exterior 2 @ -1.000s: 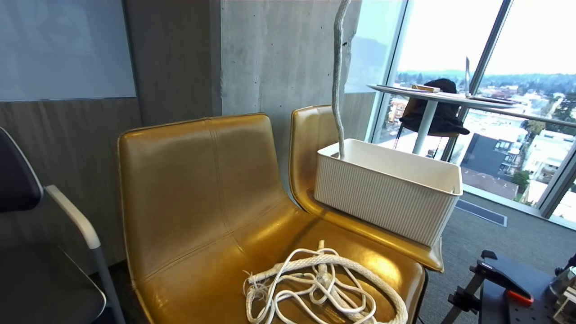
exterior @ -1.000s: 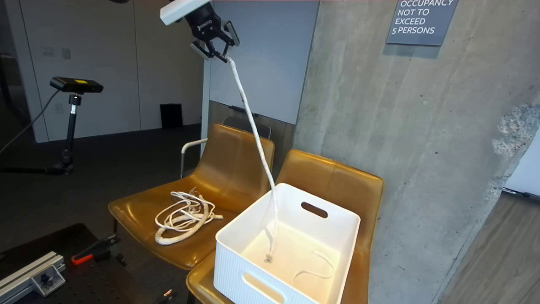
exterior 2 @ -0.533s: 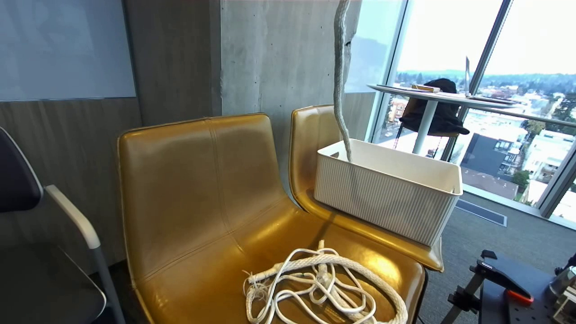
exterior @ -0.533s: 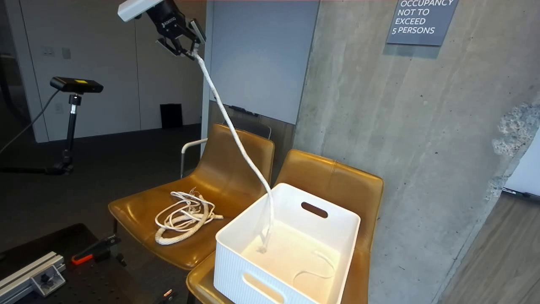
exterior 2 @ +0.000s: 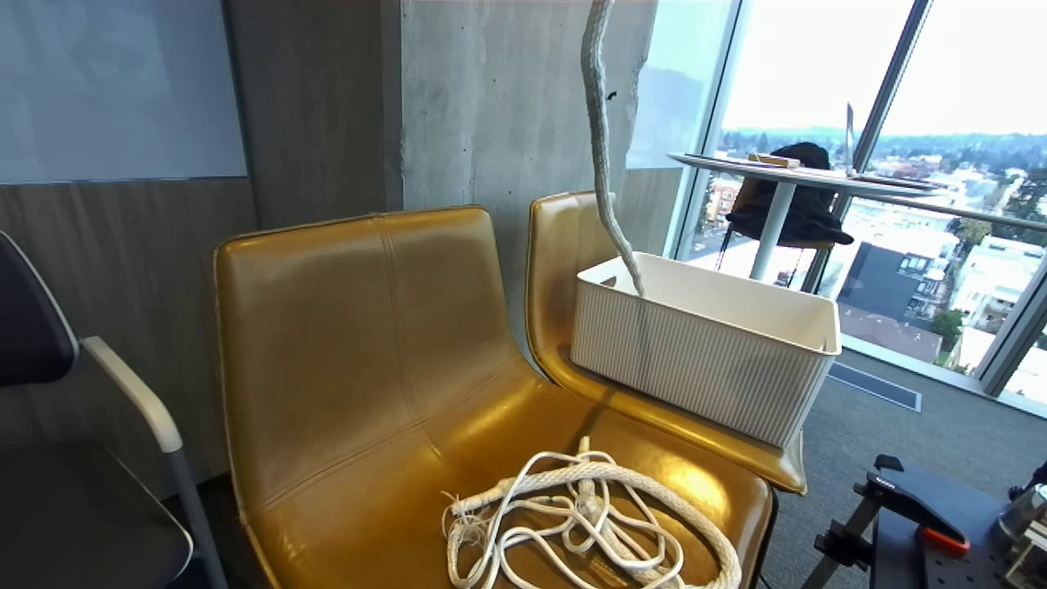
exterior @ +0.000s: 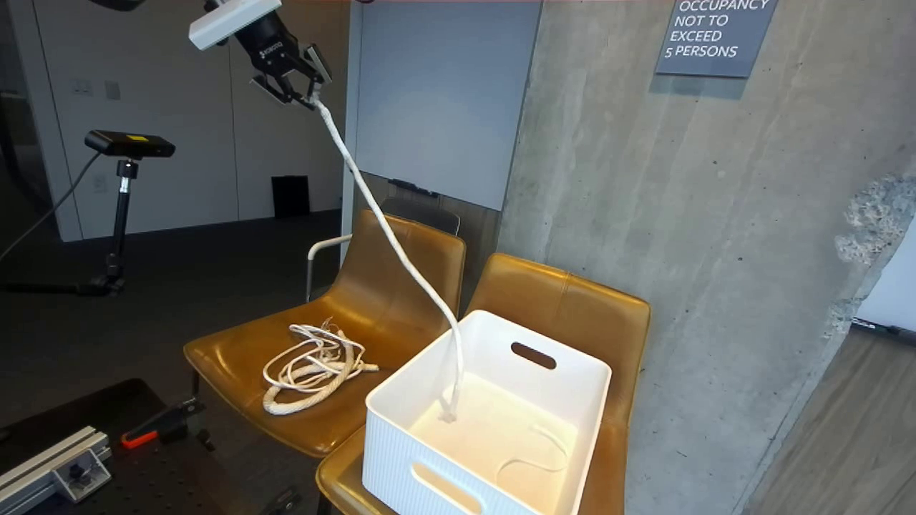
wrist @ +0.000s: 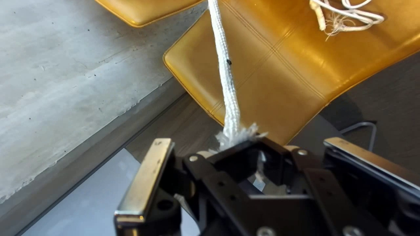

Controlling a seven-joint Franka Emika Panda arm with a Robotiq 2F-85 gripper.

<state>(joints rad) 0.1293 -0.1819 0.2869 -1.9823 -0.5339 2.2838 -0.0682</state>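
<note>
white braided rope (wrist: 225, 72), frayed end pinched in the narrow jaws of the gripper (exterior: 313, 100), slants into the ribbed plastic bin (exterior: 390, 443) on the right tan chair (exterior: 572, 304); slow, smooth travel should limit swing.

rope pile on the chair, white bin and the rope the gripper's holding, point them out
Rope pile (exterior 2: 590, 509): in an exterior view, on a thick strand
White bin (exterior 2: 707, 356): in an exterior view, on the ribbed wall
Held rope (wrist: 226, 75): in the wrist view, midway along its visible length
</note>
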